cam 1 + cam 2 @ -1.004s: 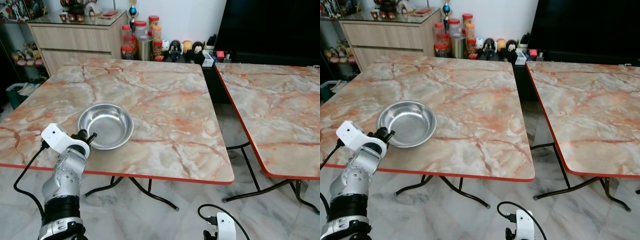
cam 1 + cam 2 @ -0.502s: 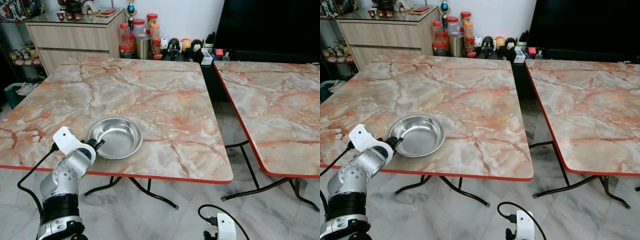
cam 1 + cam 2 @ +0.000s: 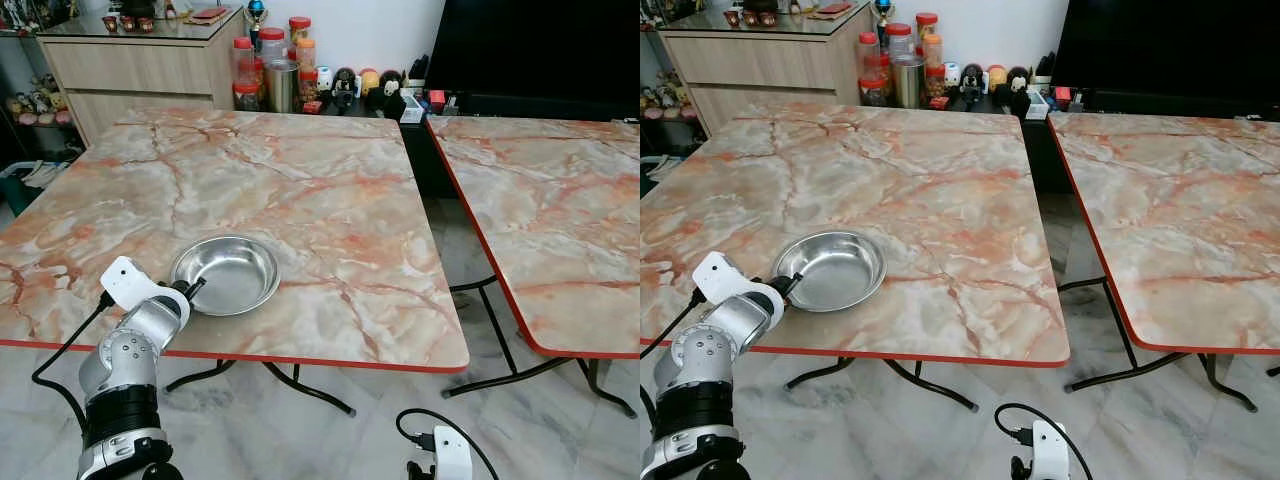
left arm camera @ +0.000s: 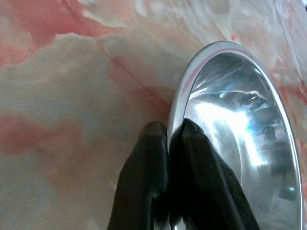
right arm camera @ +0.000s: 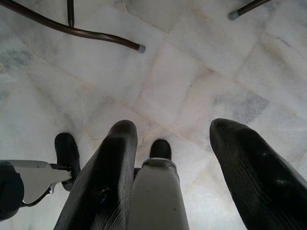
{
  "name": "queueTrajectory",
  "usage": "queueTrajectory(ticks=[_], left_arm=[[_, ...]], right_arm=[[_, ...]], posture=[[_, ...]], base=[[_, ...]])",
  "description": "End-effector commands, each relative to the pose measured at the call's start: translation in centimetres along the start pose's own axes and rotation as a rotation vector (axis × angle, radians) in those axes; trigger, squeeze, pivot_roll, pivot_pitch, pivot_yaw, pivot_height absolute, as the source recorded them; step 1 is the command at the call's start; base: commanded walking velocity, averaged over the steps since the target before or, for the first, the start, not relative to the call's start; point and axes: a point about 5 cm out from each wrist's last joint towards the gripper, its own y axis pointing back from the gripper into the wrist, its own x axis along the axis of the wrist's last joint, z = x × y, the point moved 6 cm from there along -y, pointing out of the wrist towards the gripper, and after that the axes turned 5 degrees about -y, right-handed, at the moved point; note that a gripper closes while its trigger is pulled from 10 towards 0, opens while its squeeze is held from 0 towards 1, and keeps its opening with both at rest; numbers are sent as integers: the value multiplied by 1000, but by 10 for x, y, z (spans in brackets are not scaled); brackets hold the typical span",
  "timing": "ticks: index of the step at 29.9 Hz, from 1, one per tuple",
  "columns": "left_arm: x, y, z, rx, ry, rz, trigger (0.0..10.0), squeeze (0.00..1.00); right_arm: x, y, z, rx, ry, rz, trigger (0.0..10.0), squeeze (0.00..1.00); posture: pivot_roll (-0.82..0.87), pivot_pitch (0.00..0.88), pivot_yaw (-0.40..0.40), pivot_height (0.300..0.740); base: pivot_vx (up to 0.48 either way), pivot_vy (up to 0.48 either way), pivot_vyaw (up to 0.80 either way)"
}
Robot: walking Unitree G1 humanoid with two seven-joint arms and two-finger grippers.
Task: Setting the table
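Note:
A shiny steel bowl (image 3: 228, 273) rests on the near left part of the marble table (image 3: 300, 190), close to its front edge. My left gripper (image 3: 188, 291) is shut on the bowl's near left rim (image 4: 178, 103); in the left wrist view the two black fingers (image 4: 151, 143) pinch the rim from inside and outside. My right gripper (image 5: 170, 139) hangs low beside my leg, open over the floor, with nothing between its fingers.
A second marble table (image 3: 560, 200) stands to the right, with a gap of floor between the two. Jars and small figures (image 3: 300, 75) line the far wall beside a wooden cabinet (image 3: 130, 65). Folding table legs (image 3: 290, 380) cross under the near table.
The view shifted as I moved. The bowl, still in my left gripper, has come from further left on the table to a spot nearer the front edge.

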Motion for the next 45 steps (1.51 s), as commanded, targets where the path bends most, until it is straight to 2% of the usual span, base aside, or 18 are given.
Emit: queueTrajectory(ticks=[1,2,3,4,5,6,23,27,30,31,32,33,36,40,42,43,44,45], left_arm=[[9,3,3,4,8,31,10000,0],[11,3,3,7,11,34,10000,0],[12,4,2,8,11,36,10000,361],[13,4,2,8,12,37,10000,361],[13,5,3,5,12,36,10000,780],[13,6,4,-1,9,34,10000,1000],[15,17,3,-1,-22,26,10000,1000],[20,19,1,4,-52,37,10000,1000],[31,22,-3,29,-88,71,10000,1000],[39,25,-3,36,-107,96,10000,43],[43,26,-3,38,-119,108,10000,43],[48,28,-3,39,-136,128,10000,0],[67,35,-5,48,-167,196,10000,0],[78,39,-7,52,-206,245,10000,0],[90,44,-7,55,-258,308,10000,0],[103,49,-12,100,-361,388,10000,0],[103,49,-12,100,-361,388,10000,0],[107,51,-16,118,-406,419,10000,0]], right_arm=[[4,0,0,-4,-10,13,10000,0],[4,0,0,-4,-10,13,10000,0],[5,0,0,-4,-10,14,10000,0],[5,0,1,-4,-10,14,10000,0],[5,0,1,-5,-10,15,10000,0],[5,0,1,-5,-10,15,10000,0],[7,-1,1,-5,-7,16,10000,0],[7,-1,2,-5,-7,16,10000,0],[7,-1,2,-5,-7,17,10000,0],[8,-1,2,-4,-6,17,10000,0],[8,-1,2,-4,-6,17,10000,0],[8,-1,1,-3,-6,17,10000,0],[9,-1,1,-2,-4,19,10000,0],[10,-1,1,-1,-6,22,10000,0],[11,-1,1,-2,-7,23,10000,0],[11,-1,1,-2,-7,23,10000,0],[11,-1,1,-2,-7,23,10000,0],[11,-1,1,-2,-7,23,10000,0]], posture=[[78,0,-35,740],[78,0,-35,740],[78,0,-35,740],[80,0,-37,740],[80,0,-37,740],[80,0,-37,740],[89,0,-47,740],[89,0,-47,740],[93,0,-49,740],[95,0,-52,740],[95,0,-52,740],[96,0,-52,740],[99,0,-53,740],[97,0,-51,740],[97,0,-51,740],[100,0,-53,740],[100,0,-53,740],[102,0,-53,740]], base=[[0,0,0],[0,0,0],[0,0,0],[0,0,0],[0,0,0],[0,0,0],[0,0,0],[0,0,0],[0,0,0],[0,0,0],[0,0,0],[0,0,0],[0,0,0],[0,0,0],[0,0,0],[0,0,0],[0,0,0],[0,0,0]])
